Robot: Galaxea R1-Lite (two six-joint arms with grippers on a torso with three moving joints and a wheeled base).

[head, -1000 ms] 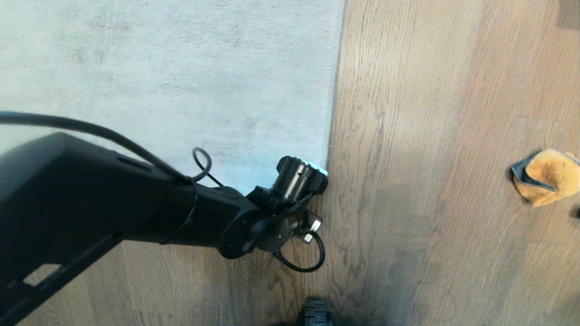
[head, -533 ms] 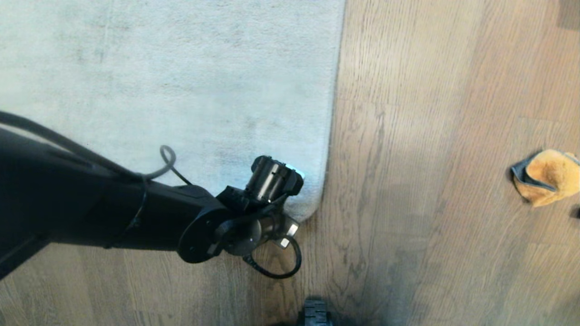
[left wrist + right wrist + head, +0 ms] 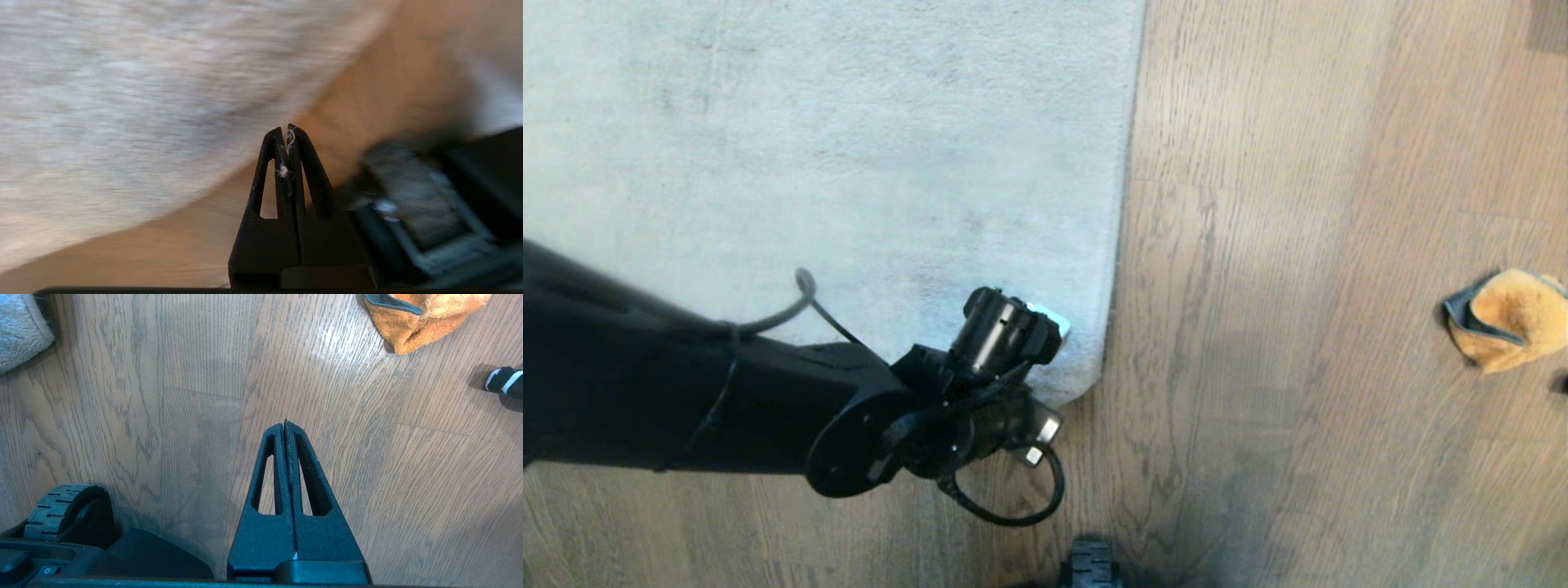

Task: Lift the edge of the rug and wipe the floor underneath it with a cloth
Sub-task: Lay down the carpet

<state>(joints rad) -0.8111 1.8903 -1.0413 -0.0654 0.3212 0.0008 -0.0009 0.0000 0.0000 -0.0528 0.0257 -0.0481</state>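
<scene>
The right end effector [image 3: 285, 425], fingers pressed together and empty, hangs over the floor [image 3: 1258, 408]. The left end effector [image 3: 286, 130], likewise pressed together and empty, hovers above the rug edge [image 3: 1086, 371], which lies flat. The cloth [image 3: 1507, 318] lies on the floor, well apart to the right.

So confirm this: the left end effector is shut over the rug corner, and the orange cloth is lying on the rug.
Not quite. The cloth lies on the bare floor, apart from the rug edge, as the head view shows. The left end effector is shut there.
</scene>
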